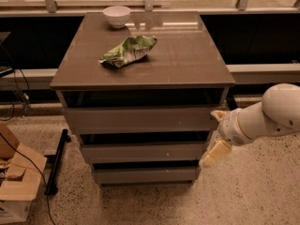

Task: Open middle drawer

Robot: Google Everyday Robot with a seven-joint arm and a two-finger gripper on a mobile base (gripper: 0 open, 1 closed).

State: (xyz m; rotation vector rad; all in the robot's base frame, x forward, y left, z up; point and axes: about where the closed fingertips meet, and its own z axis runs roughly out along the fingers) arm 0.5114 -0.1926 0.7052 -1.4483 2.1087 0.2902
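The middle drawer (140, 152) is the mid-sized grey-brown, handleless front of three on the brown cabinet, with a dark gap above it. The taller top front (140, 120) is above it and the smaller bottom front (145, 175) is below it. My gripper (214, 152), cream-coloured on a white arm, is low at the cabinet's right side. It is right by the right end of the middle drawer front, and I cannot tell whether it touches.
On the cabinet top (187, 60) lie a green crumpled bag (127, 51) and a white bowl (116, 16) at the back. A cardboard box (16, 186) and a black bar (56, 161) are on the speckled floor at the left. A low ledge (262, 71) runs behind.
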